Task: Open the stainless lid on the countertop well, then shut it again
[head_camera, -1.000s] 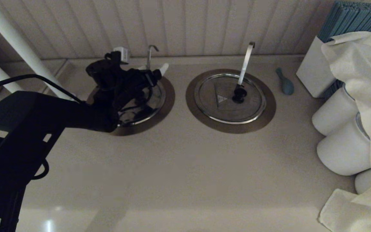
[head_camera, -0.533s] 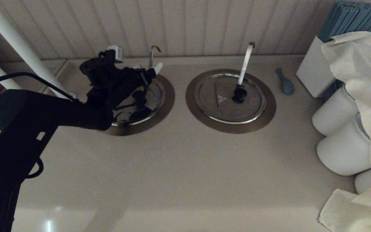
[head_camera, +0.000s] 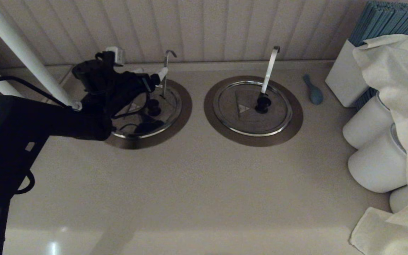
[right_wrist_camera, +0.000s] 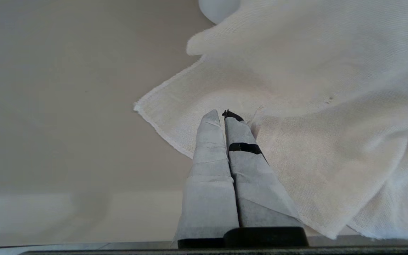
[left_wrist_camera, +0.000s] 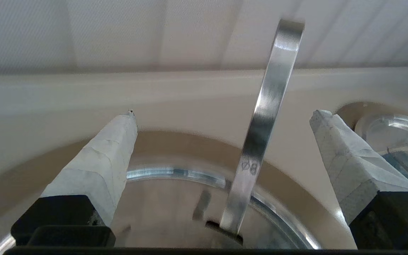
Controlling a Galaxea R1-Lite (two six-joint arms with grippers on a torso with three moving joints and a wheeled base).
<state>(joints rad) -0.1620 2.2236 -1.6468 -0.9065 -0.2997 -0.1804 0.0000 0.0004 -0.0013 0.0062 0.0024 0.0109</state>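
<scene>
The stainless lid (head_camera: 165, 106) lies flat over the countertop well, so the dark hole is hidden and only the brushed collar (head_camera: 185, 106) shows around it. Its black knob (head_camera: 153, 105) is uncovered, and the thin hooked rod (head_camera: 165, 71) stands at its far side. My left gripper (head_camera: 151, 75) hovers open above the lid's far edge, holding nothing. In the left wrist view the rod (left_wrist_camera: 260, 141) rises between the spread fingers of the left gripper (left_wrist_camera: 224, 117), touching neither, above the lid's rim (left_wrist_camera: 168, 173). My right gripper (right_wrist_camera: 223, 115) is shut, empty, over a white cloth (right_wrist_camera: 296, 106).
The twin lid (head_camera: 246, 113) with its bright flat strip (head_camera: 270, 69) sits to the right. Further right are a blue-green spoon (head_camera: 313, 92), a white box of blue sticks (head_camera: 347, 76), white rolls (head_camera: 370, 127) and draped cloth (head_camera: 398, 85). A white pole (head_camera: 20, 49) slants at left.
My left arm has drawn back to the left and away from the lid's centre, uncovering the black knob. The lid stays flat on the well.
</scene>
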